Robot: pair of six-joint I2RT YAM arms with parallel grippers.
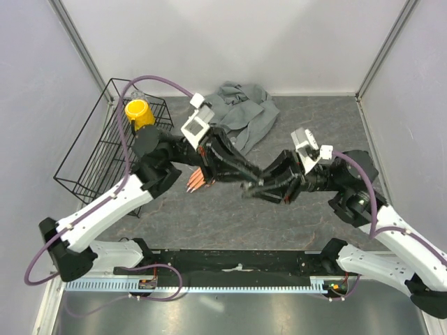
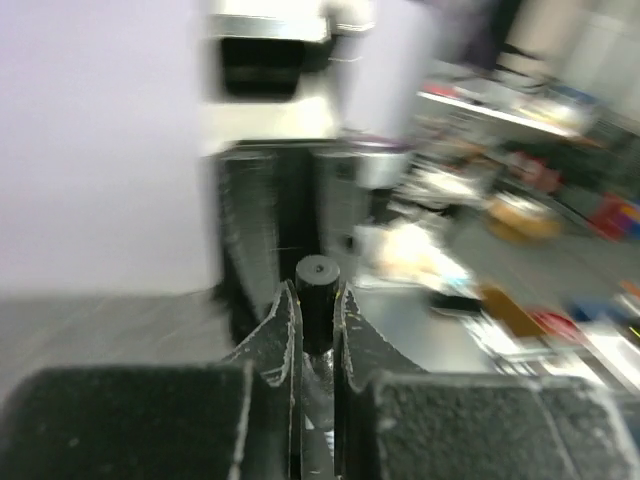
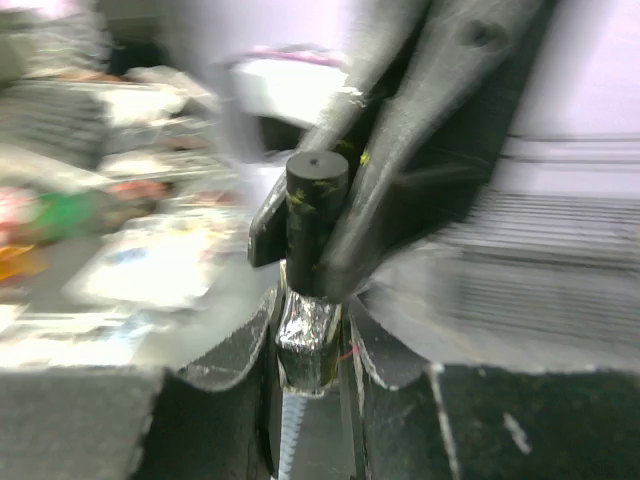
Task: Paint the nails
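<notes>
Black cap (image 3: 317,215), round and matte, is pinched between the closed fingers of the left gripper (image 2: 316,297). The right gripper (image 3: 310,322) is clamped on the shiny small bottle (image 3: 308,348) directly under it, so both grippers meet tip to tip above the table. The nails (image 1: 191,188) are pale specks at the fingertips of the peach mannequin hand (image 1: 197,181), which lies behind the left gripper, under that arm's wrist, with its grey sleeve (image 1: 241,115) trailing farther back. Judgement: the nails are hard and tiny, to be touched by a brush only, and the hand looks light enough to skid if pushed. Any steadying hold belongs on the sleeve end, away from wet tips. The bottle looks smooth and likely slippery, so a twist should stay gentle. Open tabletop lies below and ahead of both grippers. The wire basket (image 1: 89,150) stands well behind the left gripper, beside that arm's elbow, which limits a backward swing.
</notes>
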